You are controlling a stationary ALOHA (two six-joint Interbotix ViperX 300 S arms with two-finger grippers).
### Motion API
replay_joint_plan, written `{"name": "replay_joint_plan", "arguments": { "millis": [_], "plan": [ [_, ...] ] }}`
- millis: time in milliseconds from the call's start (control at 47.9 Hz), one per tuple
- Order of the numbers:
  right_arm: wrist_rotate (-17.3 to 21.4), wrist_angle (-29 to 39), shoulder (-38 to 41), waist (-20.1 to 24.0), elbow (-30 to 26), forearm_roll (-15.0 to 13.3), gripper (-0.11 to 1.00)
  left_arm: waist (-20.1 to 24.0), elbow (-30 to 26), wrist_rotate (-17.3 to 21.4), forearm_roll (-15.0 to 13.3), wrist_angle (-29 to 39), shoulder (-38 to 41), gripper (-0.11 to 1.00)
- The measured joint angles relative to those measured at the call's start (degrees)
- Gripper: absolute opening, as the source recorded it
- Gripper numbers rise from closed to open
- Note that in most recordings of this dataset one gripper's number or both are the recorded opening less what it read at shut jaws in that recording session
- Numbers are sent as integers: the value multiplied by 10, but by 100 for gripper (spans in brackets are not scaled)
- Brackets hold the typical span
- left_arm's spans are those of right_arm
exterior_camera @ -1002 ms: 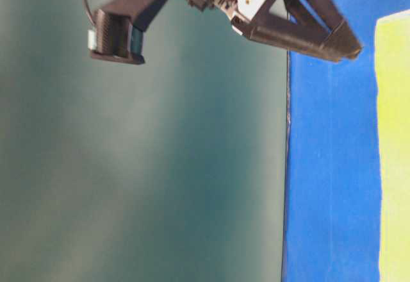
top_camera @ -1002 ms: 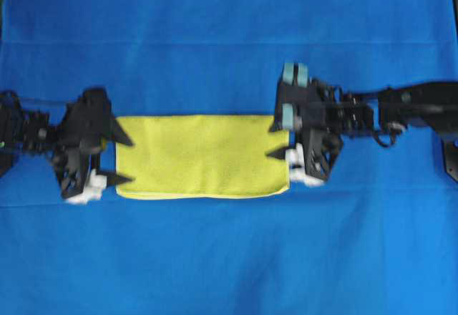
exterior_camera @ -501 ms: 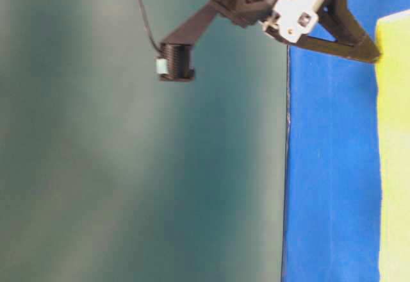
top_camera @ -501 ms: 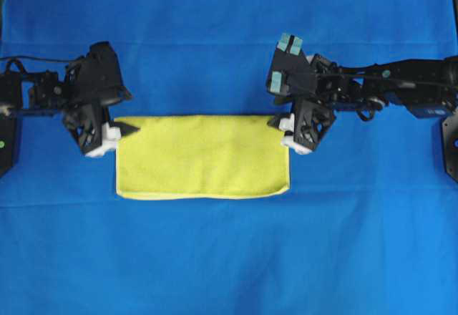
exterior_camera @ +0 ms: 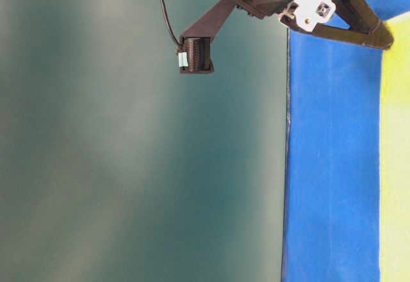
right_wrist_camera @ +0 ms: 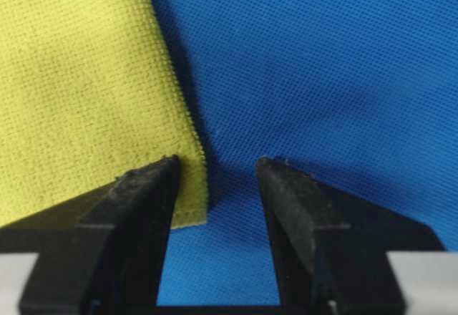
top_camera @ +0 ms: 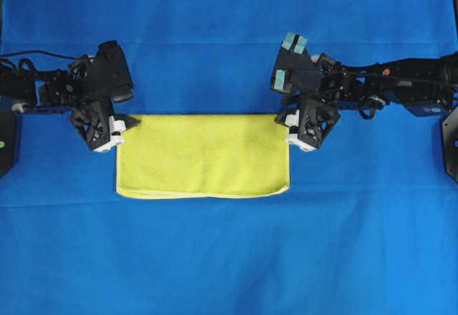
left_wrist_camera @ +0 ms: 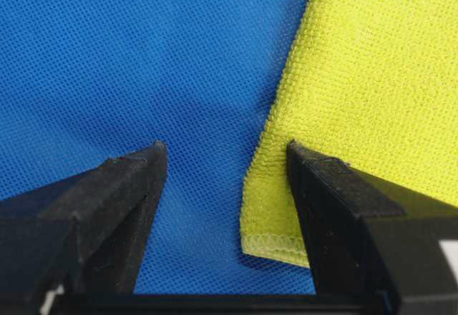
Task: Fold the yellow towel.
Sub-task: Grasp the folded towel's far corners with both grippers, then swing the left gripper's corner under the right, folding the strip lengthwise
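— So where was the yellow towel (top_camera: 202,156)?

— Flat on the blue cloth (top_camera: 229,258), already a rectangle, seemingly folded once.

— And the grippers?

— The left gripper (left_wrist_camera: 225,161) sat at the towel's top-left corner, the right gripper (right_wrist_camera: 215,175) at its top-right. Both had jaws apart, one finger over yellow, one over blue; nothing was clamped.

— Which step?

— Probably grasping for another fold. Next, each should pinch its corner, then lift evenly.

The rectangular folded microfibre towel (top_camera: 202,156) is bright yellow with a fine fuzzy weave and a paler stitched hem. The large woven cloth (top_camera: 229,258) is plain saturated blue. Both grippers' fingers (left_wrist_camera: 114,207) are matte black.
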Motion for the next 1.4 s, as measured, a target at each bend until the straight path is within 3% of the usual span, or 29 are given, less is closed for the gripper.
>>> {"name": "replay_joint_plan", "arguments": {
  "millis": [125, 209, 292, 438, 751, 1148, 1398],
  "plan": [
    [-1, 0, 0, 9, 1, -1, 38, -15, -1, -1, 0, 4, 2, 58],
    [-1, 0, 0, 14, 0, 0, 21, -20, -6, -1, 0, 16, 4, 51],
    [-1, 1, 0, 18, 1, -1, 1, -25, -12, 2, 1, 33, 6, 33],
    [-1, 0, 0, 18, 1, 0, 1, -26, -18, 9, 0, 55, 9, 2],
    [-1, 17, -11, 18, -5, -1, 1, -26, -27, -3, 0, 88, -14, 2],
    [-4, 162, -146, 16, -47, -17, 1, -60, -92, -14, 1, 243, -192, 2],
    [-3, 193, -204, 16, -58, -31, 1, -78, -96, -15, 0, 261, -251, 2]
  ]
}}
